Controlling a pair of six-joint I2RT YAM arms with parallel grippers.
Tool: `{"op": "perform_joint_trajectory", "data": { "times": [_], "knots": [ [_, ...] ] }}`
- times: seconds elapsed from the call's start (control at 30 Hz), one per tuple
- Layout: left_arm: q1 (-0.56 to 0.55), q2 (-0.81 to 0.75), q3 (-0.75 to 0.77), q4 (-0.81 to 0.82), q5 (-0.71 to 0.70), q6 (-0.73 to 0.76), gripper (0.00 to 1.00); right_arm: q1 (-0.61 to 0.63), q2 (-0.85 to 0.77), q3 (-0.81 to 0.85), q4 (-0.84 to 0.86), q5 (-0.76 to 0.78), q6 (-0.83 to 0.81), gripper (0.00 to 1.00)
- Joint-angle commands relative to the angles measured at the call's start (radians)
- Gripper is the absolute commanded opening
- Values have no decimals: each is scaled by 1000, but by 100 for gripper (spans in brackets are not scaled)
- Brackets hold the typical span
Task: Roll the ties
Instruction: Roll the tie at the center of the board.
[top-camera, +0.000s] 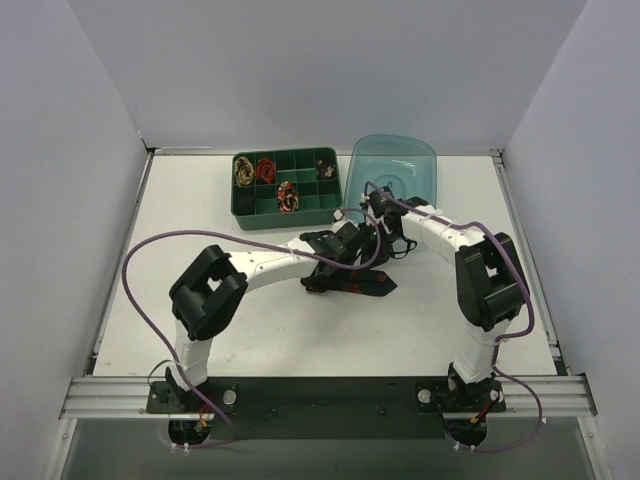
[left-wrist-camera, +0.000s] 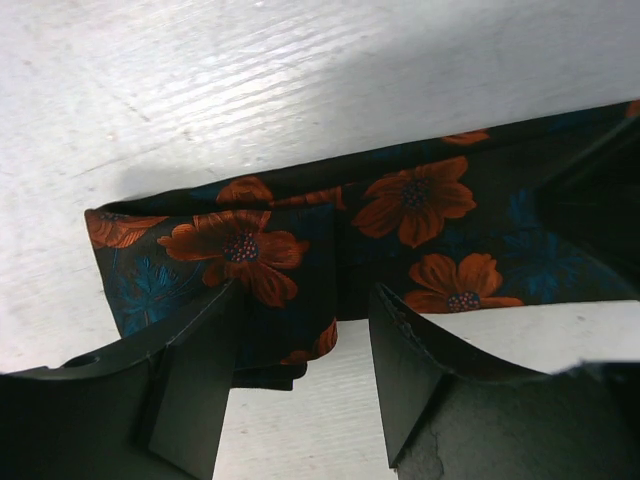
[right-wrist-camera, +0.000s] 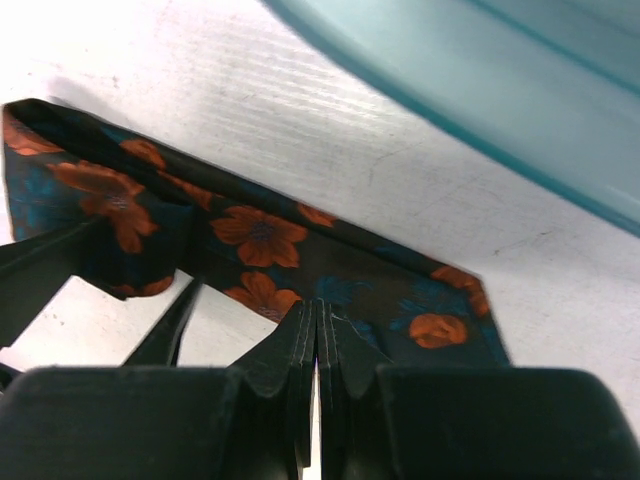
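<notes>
One of the ties (top-camera: 352, 283), black with orange flowers and blue leaves, lies stretched on the white table between both arms. In the left wrist view the tie (left-wrist-camera: 420, 205) is folded over at its left end. My left gripper (left-wrist-camera: 305, 315) stands open, and the lower flap of that fold hangs between its fingers (left-wrist-camera: 190, 375). My right gripper (right-wrist-camera: 318, 322) is shut, its joined tips resting at the near edge of the tie (right-wrist-camera: 260, 235). From above, the left gripper (top-camera: 335, 250) and the right gripper (top-camera: 385, 225) sit close together over the tie.
A green compartment tray (top-camera: 262, 216) stands at the back. It holds a gold-black coil (top-camera: 243, 170), a red coil (top-camera: 265, 168) and a black-orange coil (top-camera: 288, 195). A teal plastic tub (top-camera: 395, 165) leans just behind the right gripper. Purple cables loop off both arms.
</notes>
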Motion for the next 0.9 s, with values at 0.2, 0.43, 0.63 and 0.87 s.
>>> {"op": "perform_joint_trajectory", "data": {
  "times": [0.2, 0.43, 0.63, 0.87],
  "knots": [
    [62, -251, -206, 331, 182, -36, 63, 26, -43, 48, -24, -54, -12, 0],
    [158, -441, -355, 393, 267, -43, 62, 72, 26, 164, -24, -58, -23, 0],
    [187, -533, -488, 428, 338, -57, 21, 95, 167, 304, -29, -62, -17, 0],
    [143, -568, -663, 511, 398, -109, 0, 117, 276, 395, -38, -68, -23, 0]
  ]
}}
